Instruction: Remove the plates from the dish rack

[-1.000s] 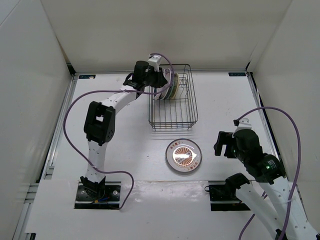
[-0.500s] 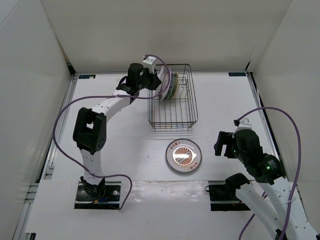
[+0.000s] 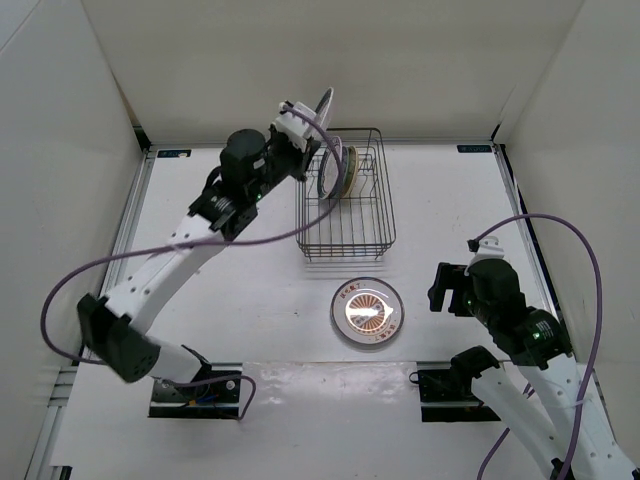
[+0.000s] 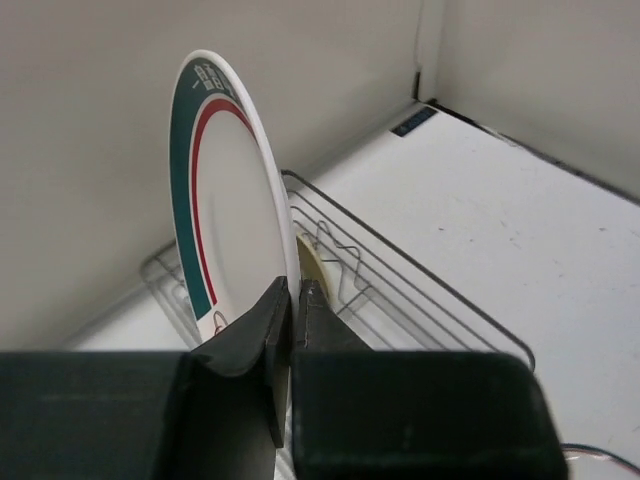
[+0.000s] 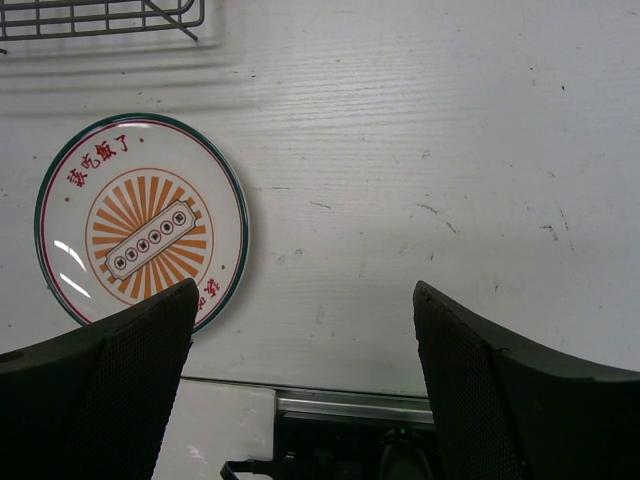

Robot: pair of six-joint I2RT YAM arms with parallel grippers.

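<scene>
Above the upper-left corner of the dish rack (image 3: 346,252), the left gripper (image 4: 292,300) clamps the lower rim of the upright green-banded plate (image 4: 235,210), well apart from the sunburst plate (image 3: 367,311) lying lower centre.

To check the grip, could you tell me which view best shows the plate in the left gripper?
The left wrist view: the green-rimmed plate fills it, upright, pinched at its lower edge by the left gripper. The top view shows only a small tilted sliver; the right wrist view misses it.
</scene>
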